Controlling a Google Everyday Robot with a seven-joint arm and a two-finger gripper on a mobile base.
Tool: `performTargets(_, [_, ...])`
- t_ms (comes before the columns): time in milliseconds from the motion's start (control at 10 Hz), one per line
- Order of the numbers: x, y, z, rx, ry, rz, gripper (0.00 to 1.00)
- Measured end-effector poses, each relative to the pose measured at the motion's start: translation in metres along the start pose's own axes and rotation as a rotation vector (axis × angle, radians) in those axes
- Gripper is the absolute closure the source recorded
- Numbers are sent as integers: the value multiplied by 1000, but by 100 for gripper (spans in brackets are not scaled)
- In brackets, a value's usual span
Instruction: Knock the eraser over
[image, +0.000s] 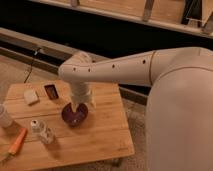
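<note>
The eraser (51, 91) is a small dark rectangular block with a reddish-brown middle, at the back of the wooden table (100, 135), left of centre. My gripper (78, 107) hangs down from the white arm (115, 70), directly over a purple bowl (73, 116). It is to the right of the eraser and a little nearer the front, a short way apart from it. The wrist hides the far side of the bowl.
A pale flat block (31, 96) lies left of the eraser. A small clear bottle (42, 131) lies front left, an orange object (17, 141) to the left of it, and a white cup (4, 116) stands at the left edge. Dark railings run behind the table.
</note>
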Motion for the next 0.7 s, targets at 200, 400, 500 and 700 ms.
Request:
performTargets(200, [-4, 3, -5, 8, -16, -40, 35])
performTargets(400, [-11, 16, -15, 20, -40, -104, 35])
performTargets(500, [-13, 21, -19, 22, -49, -121, 35])
performTargets(700, [-19, 31, -27, 15, -63, -152, 35])
